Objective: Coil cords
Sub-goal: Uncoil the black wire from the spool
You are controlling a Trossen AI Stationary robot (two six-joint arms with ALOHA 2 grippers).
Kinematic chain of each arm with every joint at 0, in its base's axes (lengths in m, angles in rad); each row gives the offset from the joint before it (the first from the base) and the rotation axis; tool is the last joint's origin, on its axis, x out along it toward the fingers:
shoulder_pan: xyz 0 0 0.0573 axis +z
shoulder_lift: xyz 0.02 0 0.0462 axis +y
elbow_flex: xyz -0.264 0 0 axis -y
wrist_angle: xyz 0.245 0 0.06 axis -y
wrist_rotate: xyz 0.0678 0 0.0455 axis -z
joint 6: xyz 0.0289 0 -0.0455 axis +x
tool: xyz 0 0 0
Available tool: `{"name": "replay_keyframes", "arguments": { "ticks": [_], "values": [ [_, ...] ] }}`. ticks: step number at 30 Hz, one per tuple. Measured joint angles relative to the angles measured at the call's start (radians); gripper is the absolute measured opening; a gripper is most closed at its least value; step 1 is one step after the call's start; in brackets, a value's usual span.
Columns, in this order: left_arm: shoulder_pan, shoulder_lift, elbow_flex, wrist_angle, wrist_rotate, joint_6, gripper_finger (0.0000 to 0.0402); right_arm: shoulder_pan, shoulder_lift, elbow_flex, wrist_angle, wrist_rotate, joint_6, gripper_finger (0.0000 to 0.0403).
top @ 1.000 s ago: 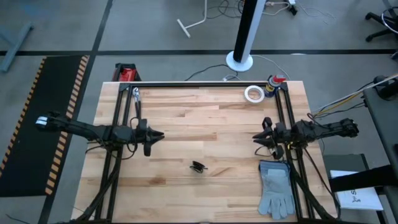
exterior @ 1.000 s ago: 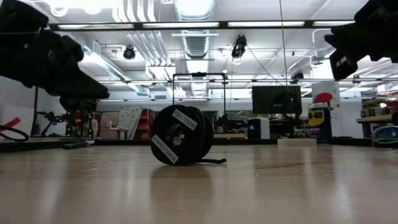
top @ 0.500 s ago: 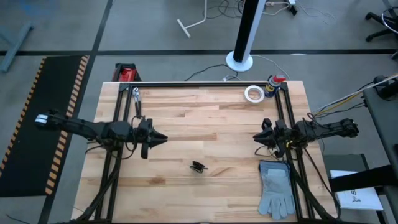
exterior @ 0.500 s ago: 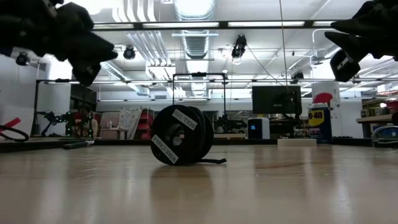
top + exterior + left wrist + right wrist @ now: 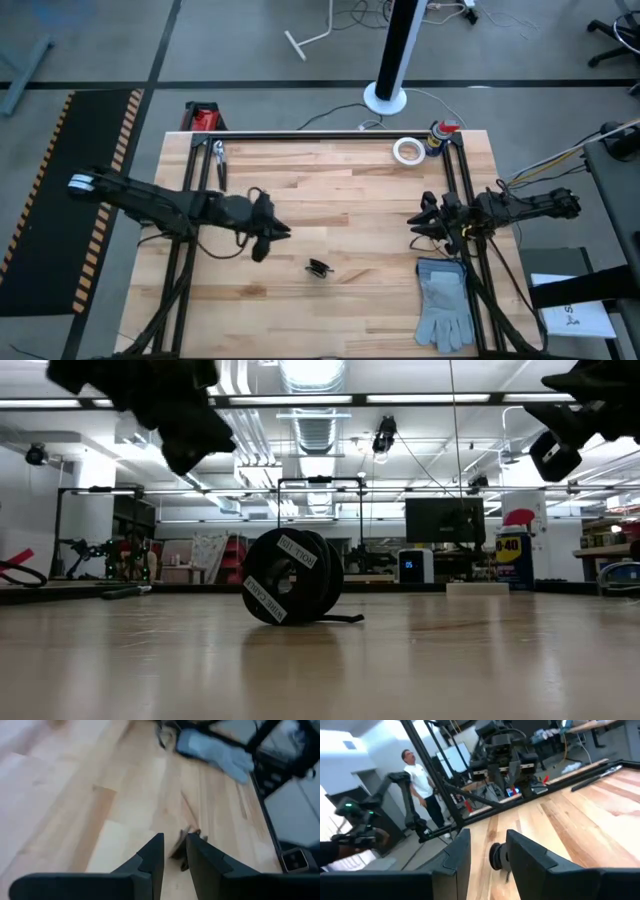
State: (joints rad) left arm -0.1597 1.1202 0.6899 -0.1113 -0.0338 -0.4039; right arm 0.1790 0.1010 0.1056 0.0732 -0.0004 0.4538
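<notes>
Black cord [image 5: 319, 267] lies already coiled on my table [image 5: 330, 190]; left gripper [image 5: 272, 236], narrowly parted and empty, nears it

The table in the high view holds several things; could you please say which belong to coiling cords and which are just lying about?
For the job:
- coiled black cord
- left tool, nearing the cord

Lying about:
- grey glove
- white tape roll
- spray can
- pliers

workshop room around a pale wooden table [image 5: 330, 200]
grey concrete floor [image 5: 250, 50], white ceiling strip lights [image 5: 420, 399], black-and-orange hazard-striped mat [image 5: 60, 190].
</notes>
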Motion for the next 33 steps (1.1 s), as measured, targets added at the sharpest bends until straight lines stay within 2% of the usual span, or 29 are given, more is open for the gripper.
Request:
{"name": "replay_keyframes", "arguments": {
  "ticks": [6,13,16,20,22,28,33],
  "values": [
    [-0.023,0.166,0.172,-0.112,0.099,0.069,0.0075,0.0,0.277,0.151,-0.028,0.0,-0.013,0.0119],
    [-0.096,0.298,0.334,-0.335,0.096,0.085,0.0075,0.028,0.655,0.399,-0.116,0.007,0.018,0.0113],
    [-0.14,0.34,0.36,-0.413,0.057,0.076,0.0075,0.067,0.812,0.509,-0.163,0.013,-0.002,0.0112],
    [-0.192,0.368,0.364,-0.417,0.034,-0.007,0.0075,0.111,0.965,0.64,-0.228,0.051,-0.027,0.0112],
    [-0.224,0.376,0.364,-0.416,0.012,-0.047,0.0075,0.123,1.015,0.69,-0.242,0.053,-0.027,0.0114],
    [-0.328,0.379,0.362,-0.416,-0.154,-0.148,0.0075,0.154,1.077,0.743,-0.247,0.08,-0.003,0.0115],
    [-0.373,0.379,0.362,-0.417,-0.201,-0.217,0.0075,0.182,1.094,0.742,-0.25,0.162,0.007,0.0112]
  ]
}}
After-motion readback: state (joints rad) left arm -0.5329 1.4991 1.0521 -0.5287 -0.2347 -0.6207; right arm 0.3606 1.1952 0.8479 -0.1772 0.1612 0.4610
